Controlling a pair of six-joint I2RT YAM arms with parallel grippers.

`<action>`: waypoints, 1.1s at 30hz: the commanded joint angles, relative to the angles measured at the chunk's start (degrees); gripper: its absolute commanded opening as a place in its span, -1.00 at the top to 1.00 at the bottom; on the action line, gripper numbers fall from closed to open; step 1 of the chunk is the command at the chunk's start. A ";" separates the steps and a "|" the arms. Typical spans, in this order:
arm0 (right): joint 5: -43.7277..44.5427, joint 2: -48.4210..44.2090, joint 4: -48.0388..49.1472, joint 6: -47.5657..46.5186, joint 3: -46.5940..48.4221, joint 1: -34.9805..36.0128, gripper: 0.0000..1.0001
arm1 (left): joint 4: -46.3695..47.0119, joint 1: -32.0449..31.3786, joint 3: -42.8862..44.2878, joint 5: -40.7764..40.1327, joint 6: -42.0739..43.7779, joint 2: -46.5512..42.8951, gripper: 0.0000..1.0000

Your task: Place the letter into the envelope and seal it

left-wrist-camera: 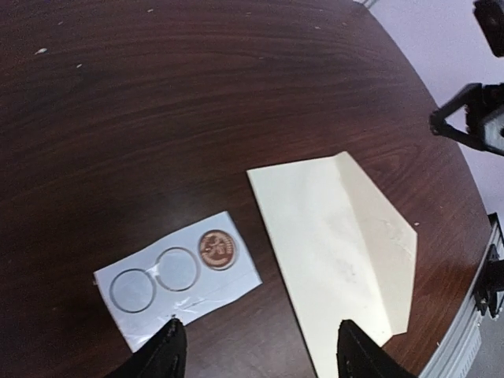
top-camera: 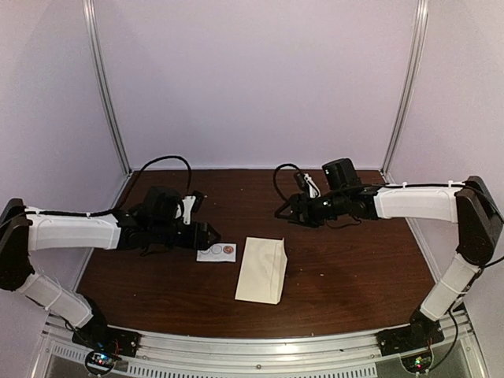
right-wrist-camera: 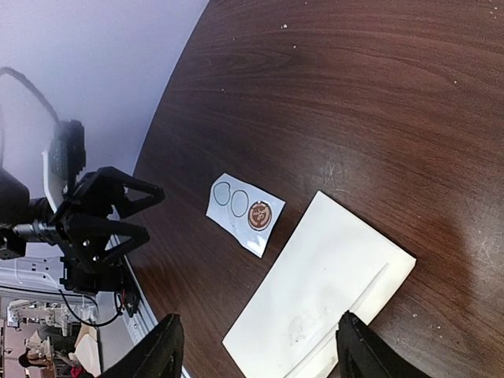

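The cream envelope [top-camera: 262, 270] lies flat at the table's middle front, its flap along the right long edge. It also shows in the left wrist view [left-wrist-camera: 335, 252] and the right wrist view [right-wrist-camera: 323, 299]. No separate letter sheet is in view. A small white sticker card [top-camera: 216, 252] lies just left of the envelope, with one brown round sticker [left-wrist-camera: 216, 249] and two empty rings. My left gripper [top-camera: 209, 235] is open and empty, just left of and above the card [left-wrist-camera: 260, 335]. My right gripper [top-camera: 287, 211] is open and empty, held above the table behind the envelope [right-wrist-camera: 258, 327].
The dark wood table [top-camera: 354, 268] ends at a metal rail [top-camera: 260, 346] at the front. White walls and two slanted metal poles [top-camera: 106, 87] close in the back. Black cables [top-camera: 169, 161] trail behind both wrists.
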 commanded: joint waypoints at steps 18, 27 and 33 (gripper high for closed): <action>4.88 20.67 -3.19 -0.90 16.08 10.80 -0.26 | -7.85 13.08 4.16 11.42 8.18 15.46 -0.31; 2.88 26.90 1.42 1.86 17.80 12.18 -0.23 | -5.36 13.08 4.21 12.97 6.54 18.21 -0.09; 1.63 30.61 3.30 3.81 19.05 13.09 -0.14 | -4.24 13.08 4.06 13.30 5.56 18.89 0.01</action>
